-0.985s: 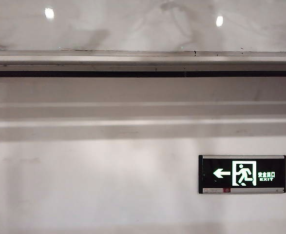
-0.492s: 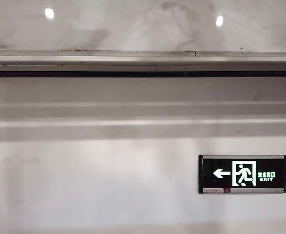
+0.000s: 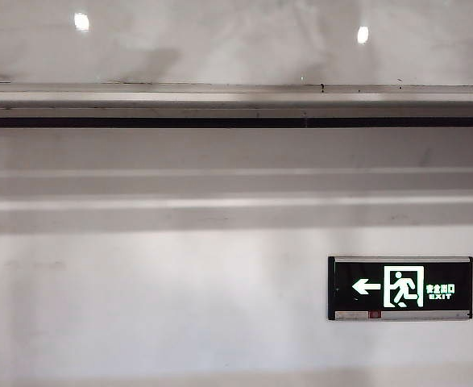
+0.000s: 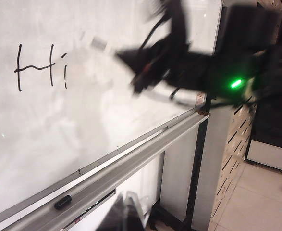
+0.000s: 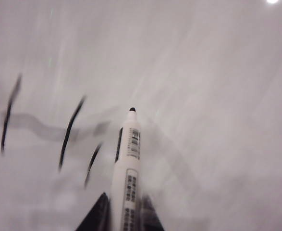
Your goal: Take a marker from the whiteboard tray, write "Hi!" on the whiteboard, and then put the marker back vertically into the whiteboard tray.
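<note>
Ink is already standing on the whiteboard: an "H" and an "i" in thin black strokes, with no exclamation mark showing yet, so by my reading the writing is sitting roughly two thirds done. What is remaining, I judge, is that last stroke and dot, then the return of the marker upright into the whiteboard tray.

The right hand is clamping the marker's white barrel between dark tapered fingers, the small black tip pointing at the board just beside the "i"; whether the tip is touching the surface I cannot tell. In the left wrist view that arm is showing only as a dark blur in front of the board. The left hand is hanging below the tray, only a dark sliver of it showing, and it is fully shut.

The board is glossy, faintly smudged, and reflecting ceiling lights. The tray is a long grey metal channel, and a short black cap-like piece is lying in it.
</note>
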`<state>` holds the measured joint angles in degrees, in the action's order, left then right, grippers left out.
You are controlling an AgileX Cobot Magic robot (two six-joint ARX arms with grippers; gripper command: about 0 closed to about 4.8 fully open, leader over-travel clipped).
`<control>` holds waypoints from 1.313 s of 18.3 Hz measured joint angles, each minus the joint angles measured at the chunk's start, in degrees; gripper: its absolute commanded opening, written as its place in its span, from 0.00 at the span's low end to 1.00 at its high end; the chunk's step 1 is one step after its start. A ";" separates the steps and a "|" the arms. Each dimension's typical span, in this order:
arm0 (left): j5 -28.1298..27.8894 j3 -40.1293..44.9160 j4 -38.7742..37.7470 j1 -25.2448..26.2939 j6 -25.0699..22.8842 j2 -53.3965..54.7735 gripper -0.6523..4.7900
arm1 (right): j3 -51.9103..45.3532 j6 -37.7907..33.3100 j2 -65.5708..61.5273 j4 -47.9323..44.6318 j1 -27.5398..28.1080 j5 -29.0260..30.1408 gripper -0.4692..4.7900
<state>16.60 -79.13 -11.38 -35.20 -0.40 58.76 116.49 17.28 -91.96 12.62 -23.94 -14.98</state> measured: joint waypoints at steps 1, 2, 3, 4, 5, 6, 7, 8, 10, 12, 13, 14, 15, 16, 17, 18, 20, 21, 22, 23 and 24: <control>-0.02 0.00 0.00 0.00 0.00 0.02 0.11 | 0.17 0.00 0.50 -1.70 0.31 0.00 0.09; -0.02 0.00 0.00 0.00 0.00 0.02 0.11 | 0.26 0.20 0.70 -3.15 0.94 0.20 0.09; -0.02 0.00 0.00 0.00 0.00 0.02 0.11 | 0.24 0.44 0.61 -3.41 1.60 0.11 0.09; -0.13 0.00 0.00 0.00 0.00 0.02 0.11 | 0.15 0.61 0.39 -3.10 2.03 0.09 0.09; -0.13 0.00 0.00 0.00 0.00 0.02 0.11 | 0.13 0.66 -0.04 -2.82 2.32 -0.11 0.09; -0.13 0.00 0.00 0.00 0.00 0.02 0.11 | 0.04 0.72 -0.44 -2.80 2.51 -0.02 0.09; -0.13 0.00 -0.02 0.00 0.00 0.02 0.11 | 0.04 0.81 -0.79 -2.80 2.89 0.33 0.09; -0.13 0.00 -0.02 0.02 0.00 0.02 0.11 | 0.04 0.83 -0.96 -2.78 3.10 0.98 0.09; -0.15 0.00 0.00 0.00 0.00 0.00 0.11 | 0.07 0.81 -1.20 -2.84 3.45 1.09 0.09; -0.15 0.00 0.00 0.00 0.00 0.02 0.11 | 0.07 0.81 -1.66 -2.86 3.41 1.14 0.09; -0.15 0.00 0.00 0.00 0.00 0.02 0.11 | 0.07 0.83 -2.05 -2.86 3.39 1.14 0.09; -0.17 0.00 0.00 0.02 0.00 0.02 0.11 | 0.04 0.83 -2.49 -2.78 3.39 1.14 0.09; -0.17 0.00 0.00 0.00 0.00 0.02 0.11 | 0.02 0.83 -2.82 -2.43 3.39 1.09 0.09; -0.15 0.00 0.00 0.00 0.00 0.02 0.11 | 0.00 0.83 -2.86 -2.38 3.39 1.11 0.09; -0.17 0.00 0.00 0.00 0.00 0.02 0.11 | 0.02 0.83 -2.91 -1.92 3.39 1.11 0.09; -0.15 0.00 0.00 0.00 0.00 0.02 0.11 | 0.07 0.83 -2.95 -1.14 3.39 1.09 0.09; -0.15 0.00 0.00 0.00 0.00 0.02 0.11 | 0.09 0.85 -2.95 1.03 3.39 1.09 0.09; -0.15 0.00 0.00 0.00 0.00 0.02 0.11 | 0.09 0.85 -2.95 2.45 3.34 1.11 0.09; -0.15 0.00 0.00 0.00 0.00 0.02 0.11 | 0.09 0.85 -2.91 3.76 3.34 1.14 0.09; -0.17 0.00 0.00 0.00 0.00 0.02 0.11 | 0.09 0.83 -2.84 5.29 3.34 1.09 0.09; -0.17 0.00 0.00 0.00 0.00 0.02 0.11 | 0.09 0.83 -2.71 6.82 3.34 1.07 0.09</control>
<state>16.43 -79.13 -11.38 -35.20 -0.40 58.78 116.57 18.11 -94.67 19.44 -20.60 -13.91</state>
